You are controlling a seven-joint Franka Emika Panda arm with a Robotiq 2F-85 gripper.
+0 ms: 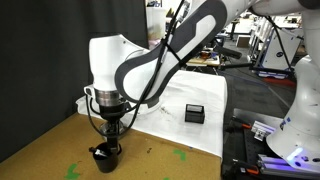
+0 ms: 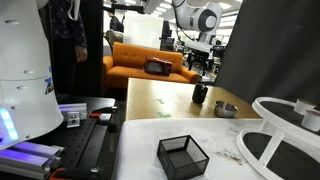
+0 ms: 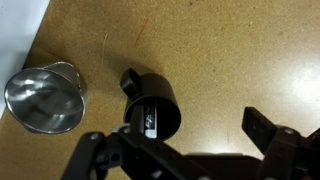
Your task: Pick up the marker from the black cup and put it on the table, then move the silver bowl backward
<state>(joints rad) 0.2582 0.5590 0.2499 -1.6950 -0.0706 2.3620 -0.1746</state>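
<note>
Hovering right above the black cup (image 3: 152, 105), the gripper (image 3: 176, 134) has its jaws spread wide, with one finger showing on each side of the cup in the wrist view and nothing held between them. The marker (image 3: 150, 122) lies inside the cup, its lighter part showing against the dark interior. The first step is therefore not yet done: no grasp is made, and nothing lies on the bare table (image 3: 220, 50) around the cup. The silver bowl (image 3: 45, 98) stands just beside the cup, apart from it and close to the table's edge, and looks untouched. Judged from this, the whole task lies ahead: the gripper has to descend onto the marker, close on it, lift it out and lay it on the wood, and then the bowl has to be moved backward
</note>
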